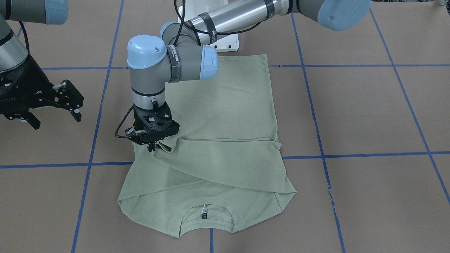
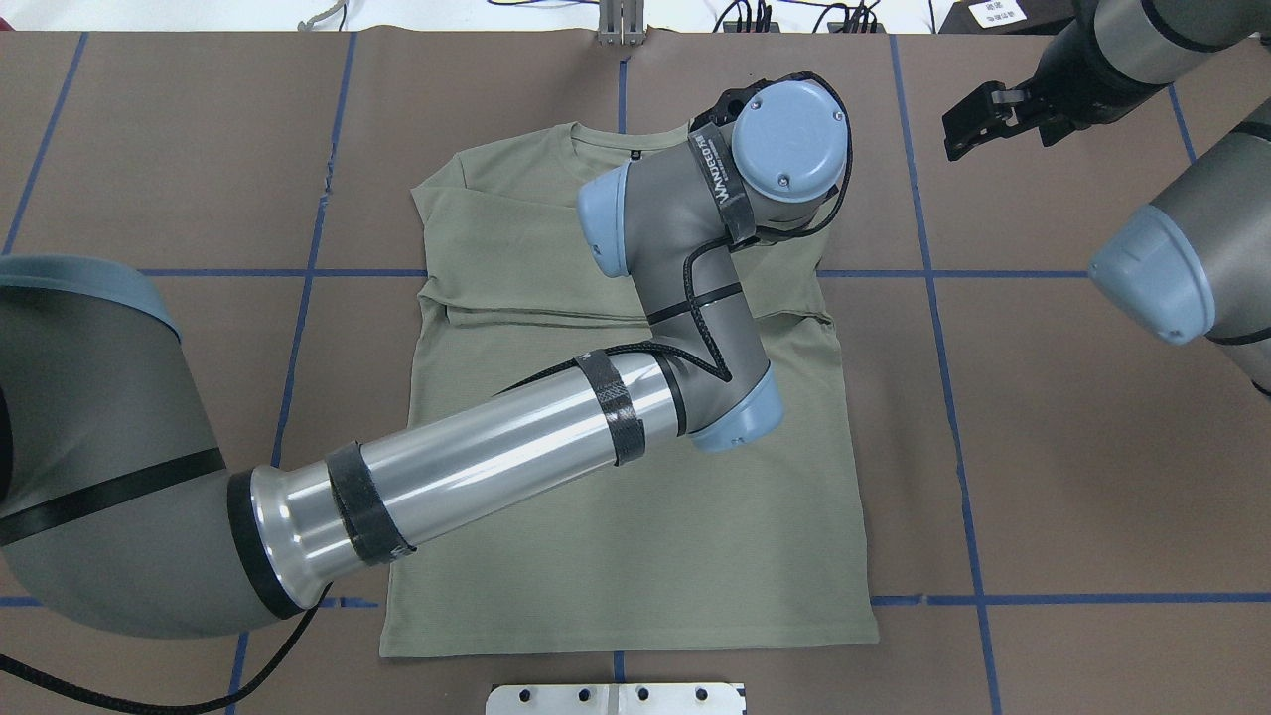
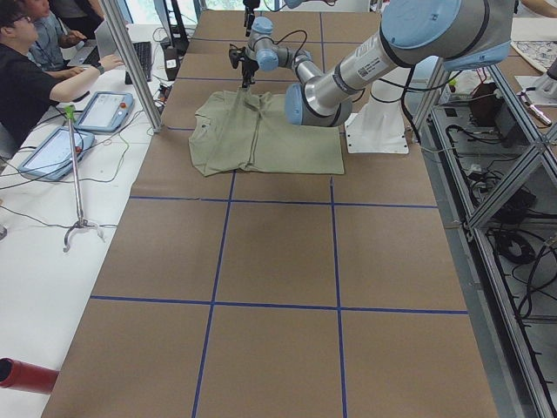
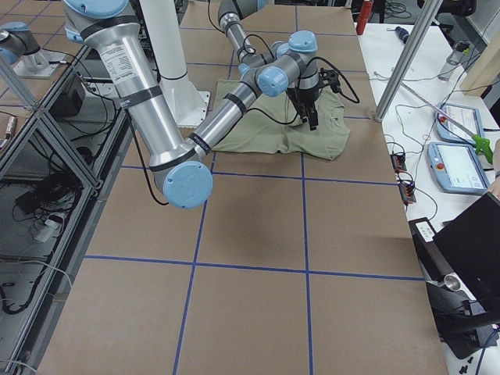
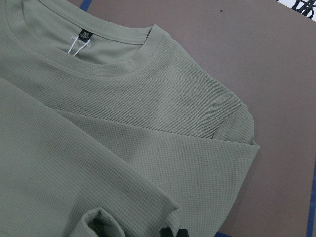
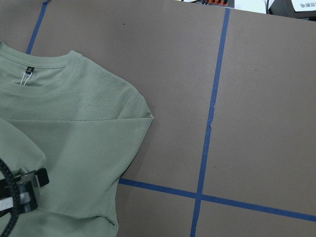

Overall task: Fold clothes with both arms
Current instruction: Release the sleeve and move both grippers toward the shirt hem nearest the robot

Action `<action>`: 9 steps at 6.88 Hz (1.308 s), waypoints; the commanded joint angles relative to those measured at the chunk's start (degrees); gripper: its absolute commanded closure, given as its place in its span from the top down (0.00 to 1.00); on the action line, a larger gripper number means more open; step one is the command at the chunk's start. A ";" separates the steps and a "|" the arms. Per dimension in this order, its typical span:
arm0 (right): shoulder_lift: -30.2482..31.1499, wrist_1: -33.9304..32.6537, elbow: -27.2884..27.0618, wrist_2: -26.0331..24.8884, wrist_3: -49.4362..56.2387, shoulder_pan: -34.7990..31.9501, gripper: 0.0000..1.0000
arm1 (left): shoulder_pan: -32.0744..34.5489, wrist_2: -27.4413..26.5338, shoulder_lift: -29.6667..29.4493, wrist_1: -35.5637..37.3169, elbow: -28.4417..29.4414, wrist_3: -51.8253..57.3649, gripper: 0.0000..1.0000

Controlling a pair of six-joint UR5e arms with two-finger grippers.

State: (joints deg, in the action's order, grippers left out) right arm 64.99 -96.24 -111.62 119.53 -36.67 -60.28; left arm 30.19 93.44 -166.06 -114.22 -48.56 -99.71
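Observation:
The pale sage-green shirt (image 1: 228, 105) lies flat on the brown table, its neckline and black label (image 1: 204, 216) away from the robot. Both sleeves lie folded across the chest. It also shows in the overhead view (image 2: 516, 228) and the left wrist view (image 5: 148, 113). My left arm reaches across the shirt. Its gripper (image 1: 152, 147) points down, shut on a bunched fold of the sleeve at the shirt's edge on my right side. In the overhead view its own wrist (image 2: 789, 124) hides it. My right gripper (image 1: 58, 119) is open and empty, in the air beside the shirt (image 2: 968, 124).
The white pedestal base (image 1: 225, 40) stands at the shirt's hem end. Blue tape lines (image 1: 351, 154) grid the brown table. In the left side view an operator (image 3: 26, 78) and tablets (image 3: 52, 148) are beside the table, with a metal post (image 3: 130, 61).

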 commanded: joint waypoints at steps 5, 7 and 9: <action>-1.35 0.18 -0.70 -1.04 -11.96 3.83 1.00 | 0.92 5.59 11.65 14.39 -26.00 23.70 1.00; -1.35 0.18 -5.60 -11.55 -27.06 14.78 1.00 | 1.72 6.22 32.53 19.56 -53.96 31.31 1.00; 0.22 0.18 -11.84 -24.45 -44.72 30.05 1.00 | 1.46 6.14 46.74 19.21 -68.64 30.90 1.00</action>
State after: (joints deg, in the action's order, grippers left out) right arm 64.36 -96.07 -119.99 103.16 -70.66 -39.52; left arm 31.79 99.70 -127.75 -95.17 -108.48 -68.74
